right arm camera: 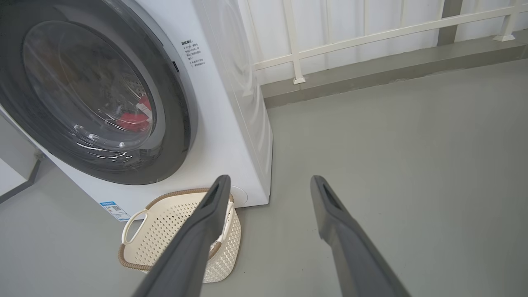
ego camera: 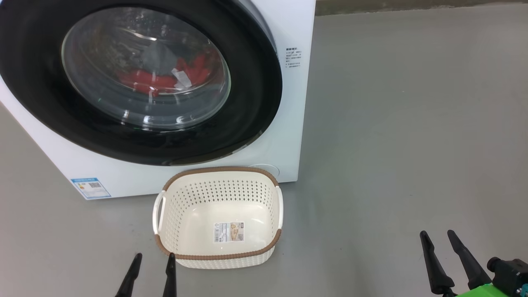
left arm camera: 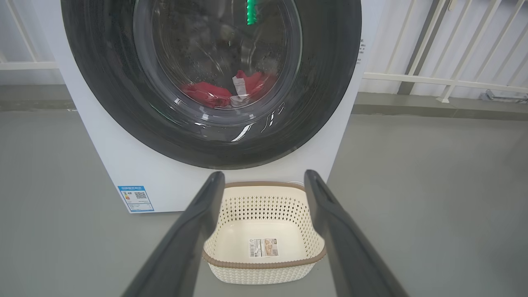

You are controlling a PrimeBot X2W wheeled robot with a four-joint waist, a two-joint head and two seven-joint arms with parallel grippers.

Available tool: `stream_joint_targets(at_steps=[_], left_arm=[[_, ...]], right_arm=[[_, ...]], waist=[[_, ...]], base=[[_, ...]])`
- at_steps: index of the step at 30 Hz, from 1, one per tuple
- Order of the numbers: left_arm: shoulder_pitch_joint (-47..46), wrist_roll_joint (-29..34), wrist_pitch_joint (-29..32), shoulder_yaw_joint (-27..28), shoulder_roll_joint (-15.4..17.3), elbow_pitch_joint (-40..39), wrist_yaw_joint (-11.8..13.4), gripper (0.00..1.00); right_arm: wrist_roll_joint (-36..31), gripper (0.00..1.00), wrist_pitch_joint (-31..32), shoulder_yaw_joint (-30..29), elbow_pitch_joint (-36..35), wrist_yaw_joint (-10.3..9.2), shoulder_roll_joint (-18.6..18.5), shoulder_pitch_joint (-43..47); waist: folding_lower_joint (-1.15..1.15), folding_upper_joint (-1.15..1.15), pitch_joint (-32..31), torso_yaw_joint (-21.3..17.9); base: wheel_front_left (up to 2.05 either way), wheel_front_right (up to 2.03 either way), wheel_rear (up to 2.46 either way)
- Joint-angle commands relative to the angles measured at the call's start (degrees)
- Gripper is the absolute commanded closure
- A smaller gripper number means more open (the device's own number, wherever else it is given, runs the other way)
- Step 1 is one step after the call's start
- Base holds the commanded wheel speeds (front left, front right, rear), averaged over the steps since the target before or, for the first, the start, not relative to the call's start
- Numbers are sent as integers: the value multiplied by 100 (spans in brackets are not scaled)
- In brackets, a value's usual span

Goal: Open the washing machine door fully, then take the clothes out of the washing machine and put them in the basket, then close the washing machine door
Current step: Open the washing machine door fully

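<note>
The white washing machine (ego camera: 284,136) stands at the upper left, its round black-ringed door (ego camera: 49,103) lying shut against the front. Through the glass I see red clothes (ego camera: 144,78) with a grey piece (ego camera: 159,55) in the drum. The cream basket (ego camera: 218,177) with a brown rim sits on the floor just in front of the machine, with nothing in it but a sticker. My left gripper (ego camera: 153,258) hovers open at the basket's near left corner. Far off to the right, my right gripper (ego camera: 438,236) is open above bare floor. The door (left arm camera: 330,82), clothes (left arm camera: 206,93) and basket (left arm camera: 264,231) face the left wrist.
Grey floor (ego camera: 412,123) spreads wide to the right of the machine. A white railing (right arm camera: 371,33) on a low kerb runs behind the machine. A blue label (ego camera: 90,187) marks the machine's lower left front.
</note>
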Motion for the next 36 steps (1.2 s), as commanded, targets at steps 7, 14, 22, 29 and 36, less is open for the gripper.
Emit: stream_joint_targets(at_steps=[7,14,22,29,36], left_arm=[[-136,59,-70,185,48,-92,-33,0],[-210,21,-70,110,48,-123,-10,0],[-551,-1,-70,-158,48,-182,-9,0],[-957,-68,-70,-323,48,-203,11,0],[-1307,-187,-70,-533,48,-217,64,0]], right_arm=[[126,100,-68,73,-182,2,-37,-129],[838,100,-68,227,-340,2,41,-690],[1653,100,-68,663,-196,2,-213,-2210],[2386,100,-68,1092,35,2,-663,-3630],[4382,100,336,1818,-48,2,-1165,-4803]], waist=[[0,0,10,27],[0,0,125,67],[0,0,630,255],[0,0,1200,543],[0,0,1682,804]], base=[[0,0,0],[0,0,0],[0,0,0],[0,0,0],[0,0,0]])
